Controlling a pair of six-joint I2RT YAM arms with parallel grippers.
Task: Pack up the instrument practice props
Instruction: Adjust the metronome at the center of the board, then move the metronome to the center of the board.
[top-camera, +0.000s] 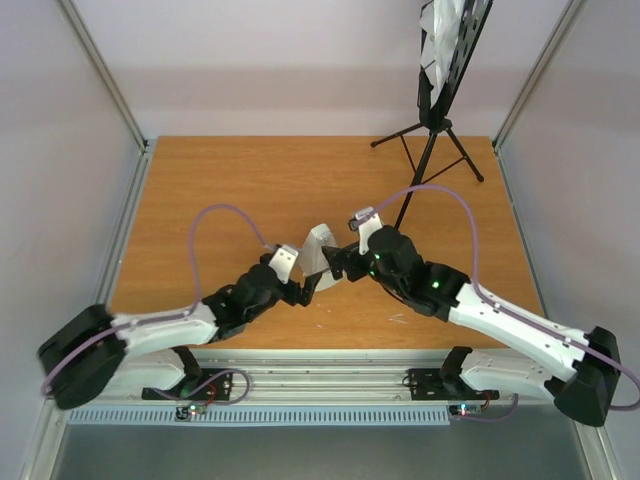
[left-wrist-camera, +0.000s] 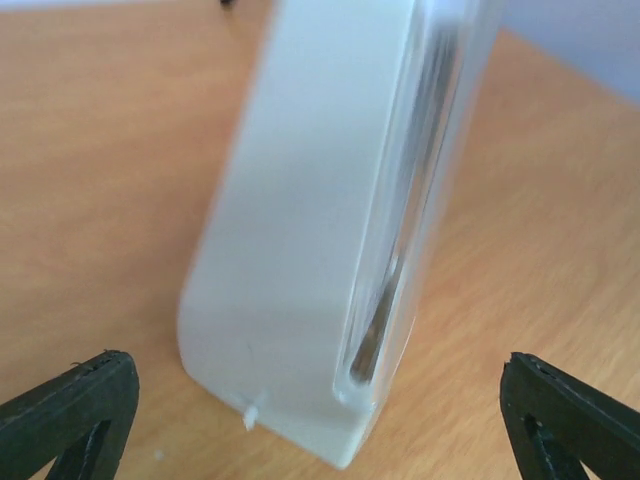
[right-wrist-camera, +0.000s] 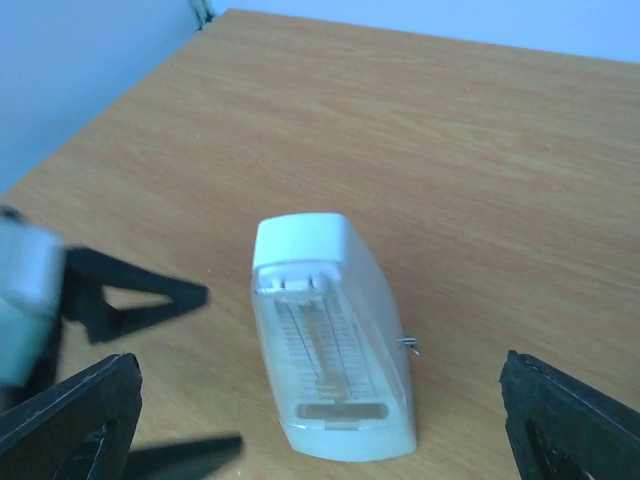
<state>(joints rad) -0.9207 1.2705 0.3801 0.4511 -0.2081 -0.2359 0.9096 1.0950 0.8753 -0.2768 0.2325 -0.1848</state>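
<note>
The white metronome (top-camera: 318, 250) with its clear cover stands on the wooden table (top-camera: 220, 190), between my two grippers. My left gripper (top-camera: 306, 284) is open, its fingertips wide on either side of the metronome and not touching it. My right gripper (top-camera: 342, 264) is open too, facing the clear cover (right-wrist-camera: 325, 345) from a short way off. The left gripper's black fingers (right-wrist-camera: 130, 300) show beside the metronome in the right wrist view. The black music stand (top-camera: 445, 95) stands at the back right with the sheet-music pages (top-camera: 438, 40) on its desk.
The stand's tripod legs (top-camera: 430, 150) spread over the back right corner of the table. Metal frame posts (top-camera: 100, 70) and pale walls enclose the table on the left, right and back. A metal rail (top-camera: 330, 375) carries both arm bases at the near edge.
</note>
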